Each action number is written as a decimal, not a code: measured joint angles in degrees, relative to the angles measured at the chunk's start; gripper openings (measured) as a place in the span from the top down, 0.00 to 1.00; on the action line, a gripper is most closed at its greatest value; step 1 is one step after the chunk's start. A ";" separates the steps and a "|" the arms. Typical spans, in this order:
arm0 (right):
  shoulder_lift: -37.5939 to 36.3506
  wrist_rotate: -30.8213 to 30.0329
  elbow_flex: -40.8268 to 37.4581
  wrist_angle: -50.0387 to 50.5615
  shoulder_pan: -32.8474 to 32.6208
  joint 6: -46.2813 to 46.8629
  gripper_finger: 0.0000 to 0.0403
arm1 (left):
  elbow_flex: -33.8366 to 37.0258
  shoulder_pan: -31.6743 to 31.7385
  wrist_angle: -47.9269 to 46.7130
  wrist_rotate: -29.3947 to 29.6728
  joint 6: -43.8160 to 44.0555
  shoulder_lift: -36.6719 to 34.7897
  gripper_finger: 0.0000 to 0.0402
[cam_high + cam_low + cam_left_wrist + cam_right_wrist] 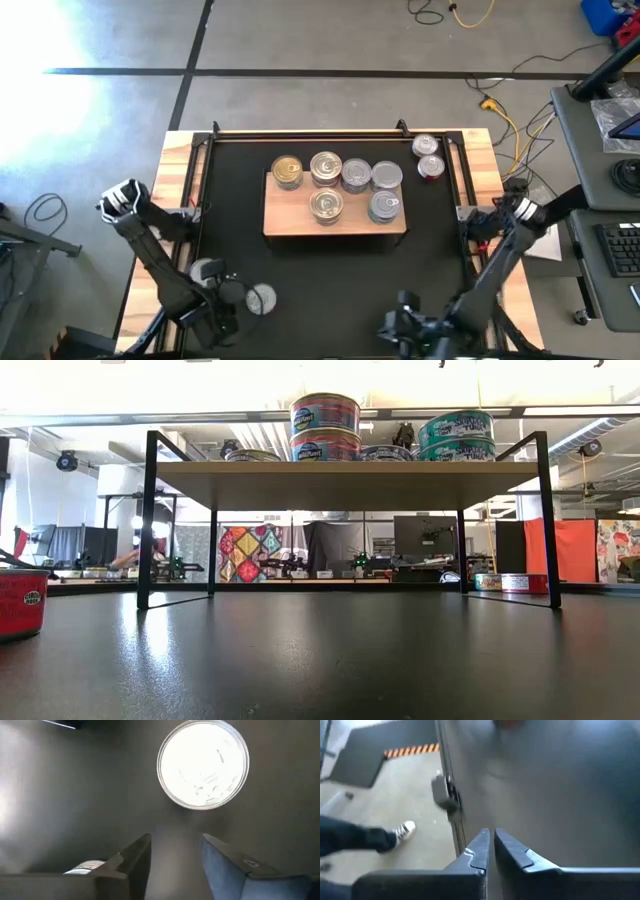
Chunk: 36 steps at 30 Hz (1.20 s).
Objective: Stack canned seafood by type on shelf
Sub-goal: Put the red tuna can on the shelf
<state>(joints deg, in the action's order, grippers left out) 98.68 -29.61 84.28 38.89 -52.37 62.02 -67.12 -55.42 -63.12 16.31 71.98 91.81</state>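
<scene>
The left gripper (175, 857) hovers with its fingers parted and empty just short of a silver-lidded tin (203, 764) on the black mat (330, 275), while the right gripper (490, 845), pinched closed on nothing, waits at the mat's near edge, and at least eight tins sit on the wooden shelf (290, 215).

You have a bench (180, 160) under a black mat (330, 270); the shelf (300, 218) carries at least eight tins (326, 168), four more sit on the mat.
</scene>
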 joint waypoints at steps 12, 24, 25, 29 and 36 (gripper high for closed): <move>20.02 -0.53 17.30 -0.59 9.50 5.59 0.63 | 3.80 -12.13 0.12 2.19 -0.40 3.47 0.32; 38.92 -0.22 44.35 8.43 12.24 8.62 0.45 | 16.41 -7.98 13.49 3.48 -15.74 2.58 0.22; 39.83 -0.21 46.44 10.73 12.33 8.94 0.45 | 16.97 -7.47 14.56 3.40 -16.39 2.59 0.23; 41.19 -0.35 50.51 16.12 12.36 10.15 0.44 | 17.69 -5.13 17.17 2.46 -17.09 2.38 0.24; 39.45 3.69 50.43 19.49 12.51 16.20 0.45 | 17.15 1.47 42.73 6.45 -16.51 2.78 0.27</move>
<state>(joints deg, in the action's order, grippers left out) 138.13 -25.91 134.71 58.38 -39.87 78.22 -49.97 -53.95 -20.39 22.76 55.47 94.59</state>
